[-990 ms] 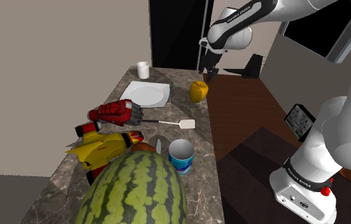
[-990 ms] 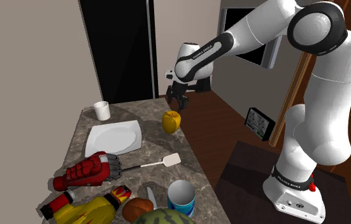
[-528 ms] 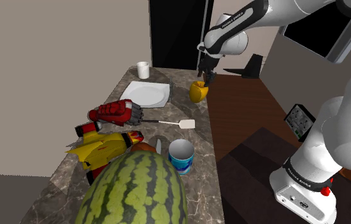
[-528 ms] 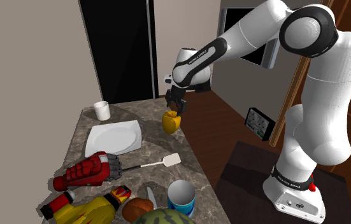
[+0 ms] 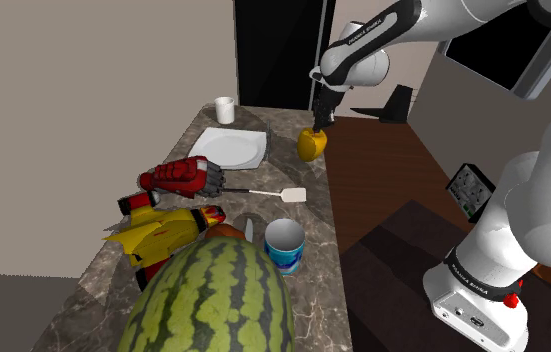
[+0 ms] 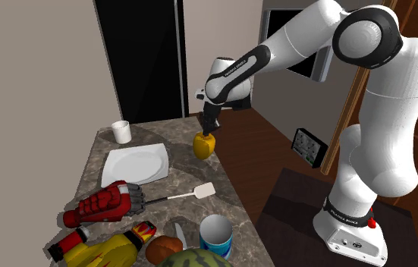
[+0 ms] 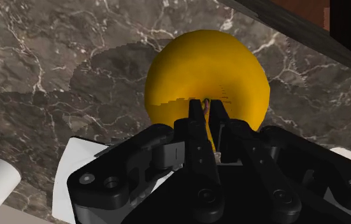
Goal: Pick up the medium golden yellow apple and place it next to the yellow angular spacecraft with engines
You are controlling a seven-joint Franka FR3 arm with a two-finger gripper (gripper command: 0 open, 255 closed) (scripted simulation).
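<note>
Golden-yellow round apple (image 5: 310,146) (image 6: 204,145) (image 7: 206,67) sat on the dark veined marble countertop (image 5: 311,218) near its edge, just beside the white square plate (image 5: 228,148). The black two-finger gripper (image 5: 319,124) (image 6: 208,130) (image 7: 207,105) stood straight down on its top, fingers drawn nearly together and pinching the apple at its stem. The yellow angular spacecraft toy (image 5: 159,232) (image 6: 105,252) lay well apart, toward the shoulder view's lower left, between a red armoured fist (image 5: 178,178) and a striped green watermelon (image 5: 211,300).

Shoulder and second exterior views beside stand (image 5: 393,270), sharing the counter (image 5: 263,208), wrist view close above it
</note>
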